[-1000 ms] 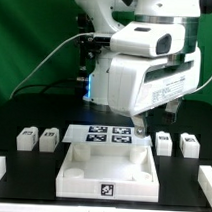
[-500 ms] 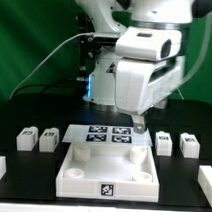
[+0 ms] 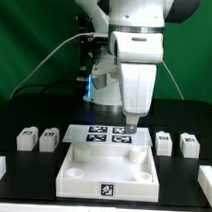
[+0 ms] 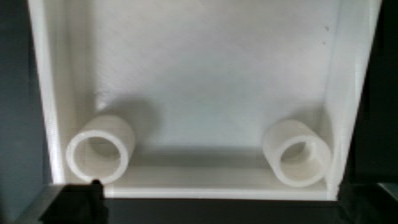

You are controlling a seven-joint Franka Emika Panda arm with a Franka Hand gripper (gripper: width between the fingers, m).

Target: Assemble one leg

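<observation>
The inner right leg (image 3: 163,144) lies nearest the gripper (image 3: 132,125). It stands on the black table (image 3: 11,162) to the exterior view's right of the gripper, well apart from it and untouched. The outer right leg (image 3: 188,145) stands just beside it, further to that side. The inner left leg (image 3: 49,141) and outer left leg (image 3: 25,139) stand as a pair on the exterior view's left, further from the gripper. All four rest in one row, none of them held.

The gripper points straight down over the white square top, towards its edge on the exterior view's right. The fingers are seen edge-on as one narrow dark tip, but I can tell they are spread. Nothing is seen between them.

The white square top (image 3: 71,175) lies in front of the marker board, its tagged wall facing the camera. The wrist view looks into this top (image 4: 196,70) and shows two round corner sockets, one (image 4: 102,150) and the other (image 4: 297,155). A dark shape (image 4: 75,203) at the frame's edge may be a finger, but it is too dim to confirm.
</observation>
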